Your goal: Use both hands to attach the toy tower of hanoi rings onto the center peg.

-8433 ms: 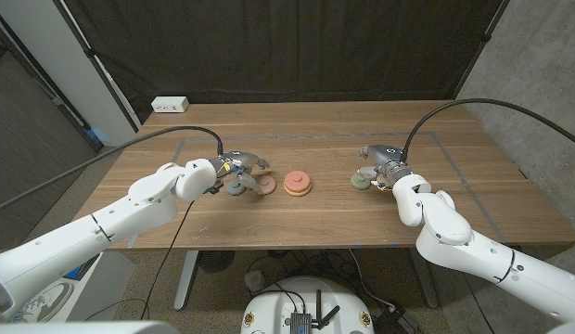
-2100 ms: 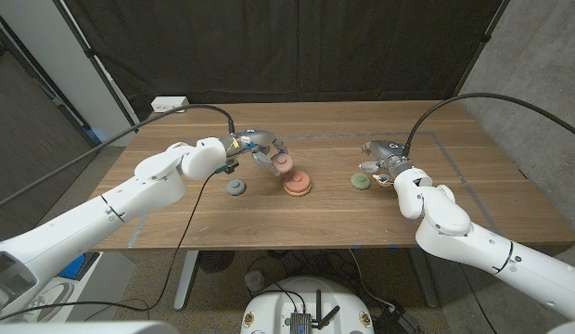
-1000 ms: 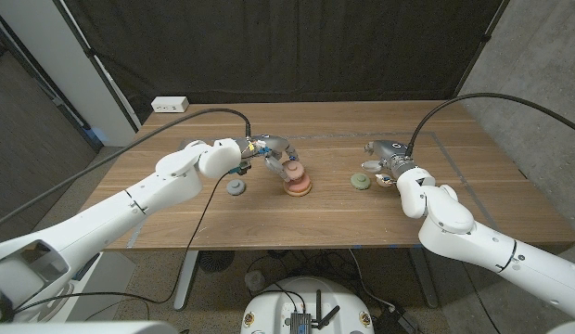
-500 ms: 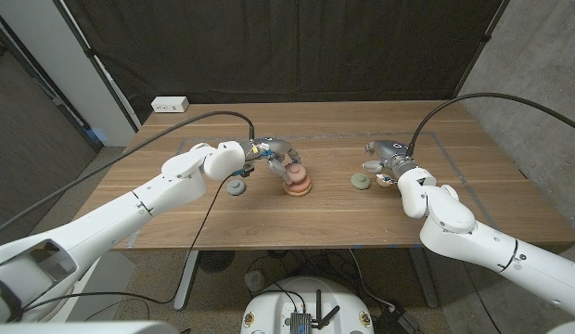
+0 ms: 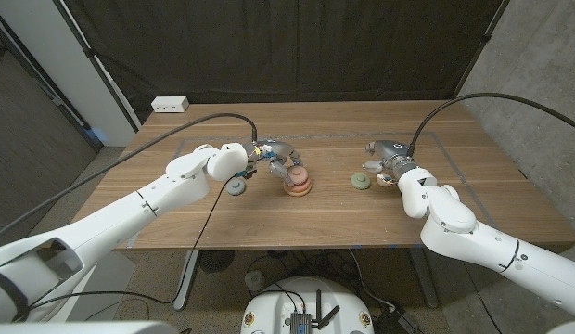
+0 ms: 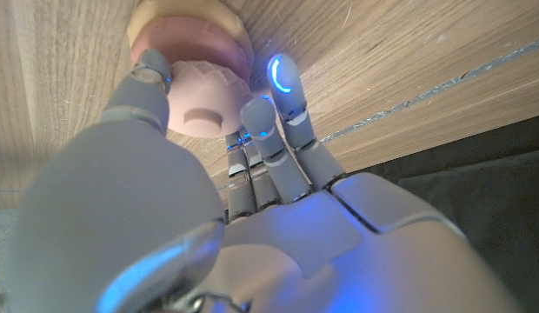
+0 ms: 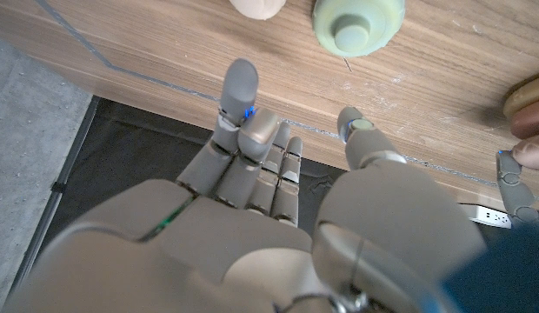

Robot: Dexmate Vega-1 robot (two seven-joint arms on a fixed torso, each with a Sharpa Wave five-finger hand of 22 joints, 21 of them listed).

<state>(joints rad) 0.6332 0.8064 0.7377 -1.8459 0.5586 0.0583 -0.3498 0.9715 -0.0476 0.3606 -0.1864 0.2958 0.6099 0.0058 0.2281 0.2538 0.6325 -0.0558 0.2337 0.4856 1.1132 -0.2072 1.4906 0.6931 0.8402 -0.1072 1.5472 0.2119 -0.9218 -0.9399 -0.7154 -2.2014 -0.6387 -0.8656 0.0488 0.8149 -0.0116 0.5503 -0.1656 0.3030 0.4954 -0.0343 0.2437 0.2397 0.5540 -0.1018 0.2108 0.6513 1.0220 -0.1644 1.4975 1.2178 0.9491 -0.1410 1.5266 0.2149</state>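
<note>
left hand (image 5: pixel 280 167) carried pink ring (image 6: pixel 202 106) to stack, gripping | right hand (image 7: pixel 278 174) fingers apart, empty

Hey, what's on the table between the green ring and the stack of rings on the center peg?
Nothing: in the head view only bare wood lies between the green ring and the stack on the table.

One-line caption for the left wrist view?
Left hand holds a pink ring over the stacked rings on the wooden table.
</note>
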